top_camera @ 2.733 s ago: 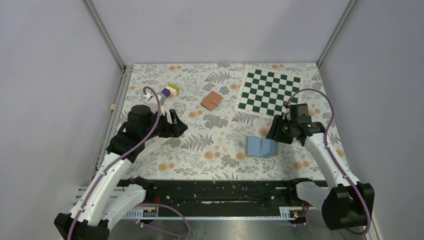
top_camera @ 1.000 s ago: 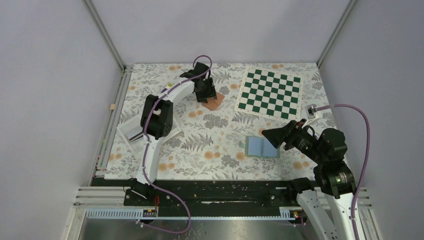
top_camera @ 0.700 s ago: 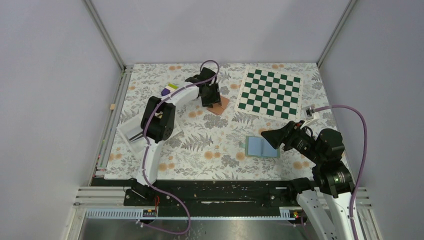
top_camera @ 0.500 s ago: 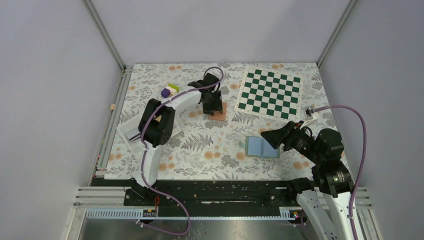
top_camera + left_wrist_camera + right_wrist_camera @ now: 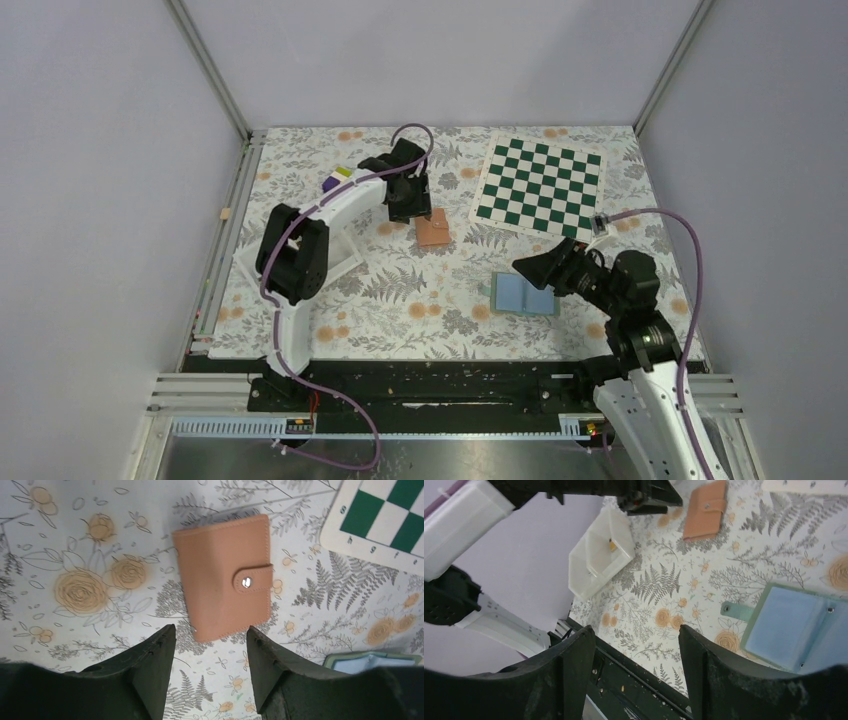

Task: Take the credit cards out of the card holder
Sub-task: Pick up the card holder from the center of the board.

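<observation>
The left gripper (image 5: 210,632) hangs right above a tan leather card holder (image 5: 225,575) with a little snap strap. Its two fingers are spread apart with nothing between them. The tan leather card holder lies flat on the flowery table cloth, far from the robot and just left of the green and white chessboard (image 5: 541,185). Its strap is snapped shut, so any cards inside are hidden. The right gripper (image 5: 634,635) is on the right side, near the robot. It hovers just beside a blue card holder (image 5: 794,625) with a teal cover, which lies open. Its fingers are spread too, and they hold nothing. The blue pages that show look bare, with no card on them. Over on the left is a white plastic tray (image 5: 591,565) with a small yellow-orange piece (image 5: 612,545) in it. This may be one of the credit cards, but it is too small to be sure. So the blue card holder looks done. The tan one is not opened yet: the strap has to be popped and the cards pulled out.
</observation>
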Tool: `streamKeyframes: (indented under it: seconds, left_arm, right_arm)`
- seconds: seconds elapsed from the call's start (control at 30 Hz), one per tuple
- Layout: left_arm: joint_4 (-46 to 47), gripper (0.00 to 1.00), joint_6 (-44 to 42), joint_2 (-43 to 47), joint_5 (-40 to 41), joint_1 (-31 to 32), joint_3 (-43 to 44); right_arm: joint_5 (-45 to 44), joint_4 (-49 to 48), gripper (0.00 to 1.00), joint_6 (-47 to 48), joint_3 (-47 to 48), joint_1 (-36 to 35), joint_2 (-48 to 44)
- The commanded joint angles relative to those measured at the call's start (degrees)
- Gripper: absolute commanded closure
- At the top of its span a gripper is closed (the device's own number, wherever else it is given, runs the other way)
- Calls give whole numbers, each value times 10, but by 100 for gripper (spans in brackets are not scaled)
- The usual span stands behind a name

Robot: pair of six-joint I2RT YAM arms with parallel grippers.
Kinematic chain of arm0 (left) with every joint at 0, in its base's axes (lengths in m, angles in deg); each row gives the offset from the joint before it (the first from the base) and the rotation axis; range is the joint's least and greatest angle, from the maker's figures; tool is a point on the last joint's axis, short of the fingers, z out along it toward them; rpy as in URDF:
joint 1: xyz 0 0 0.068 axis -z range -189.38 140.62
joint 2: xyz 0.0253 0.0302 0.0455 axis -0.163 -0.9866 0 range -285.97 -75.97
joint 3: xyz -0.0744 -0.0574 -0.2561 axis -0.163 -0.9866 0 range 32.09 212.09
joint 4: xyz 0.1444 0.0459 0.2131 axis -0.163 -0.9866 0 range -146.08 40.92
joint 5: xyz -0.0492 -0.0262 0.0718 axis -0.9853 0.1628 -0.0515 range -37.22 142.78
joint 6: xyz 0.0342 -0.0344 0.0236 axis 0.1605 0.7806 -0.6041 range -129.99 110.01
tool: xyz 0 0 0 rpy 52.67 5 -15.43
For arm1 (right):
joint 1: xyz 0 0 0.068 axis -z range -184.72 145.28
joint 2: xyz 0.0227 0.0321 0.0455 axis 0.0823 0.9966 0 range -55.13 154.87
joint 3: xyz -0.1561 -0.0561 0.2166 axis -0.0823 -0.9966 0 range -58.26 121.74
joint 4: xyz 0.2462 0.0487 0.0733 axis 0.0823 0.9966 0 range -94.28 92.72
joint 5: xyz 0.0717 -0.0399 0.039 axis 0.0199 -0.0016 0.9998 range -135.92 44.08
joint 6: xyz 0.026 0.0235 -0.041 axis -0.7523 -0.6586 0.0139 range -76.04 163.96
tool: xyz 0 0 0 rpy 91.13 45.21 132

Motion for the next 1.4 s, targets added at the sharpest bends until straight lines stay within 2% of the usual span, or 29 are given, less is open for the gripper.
streamKeyframes:
  seconds: [0.0,0.1,0.3,0.53,0.77,1.03,1.23,1.37]
  left_arm:
    - [30,48,7,-8,-31,-33,-4]
    - [86,50,7,8,-81,-49,-48]
    - [84,51,-2,-25,-98,-52,-20]
    - [90,52,10,-50,-117,-53,-19]
    - [117,52,9,-27,-131,-53,-76]
    - [136,52,18,-22,-164,-53,-101]
    - [139,53,20,-9,-173,-53,-114]
    - [143,53,22,-9,-182,-53,-119]
  right_arm:
    - [21,-78,32,-34,-28,-4,68]
    - [16,-129,32,-32,-45,-4,113]
    - [11,-287,35,-41,-52,-4,269]
    - [31,-380,47,-34,-2,-5,506]
    - [35,-454,47,-62,48,-33,669]
    - [0,-468,48,-87,130,-84,793]
    - [-92,-420,46,-70,156,-94,819]
    - [-62,-411,47,-79,204,-102,867]
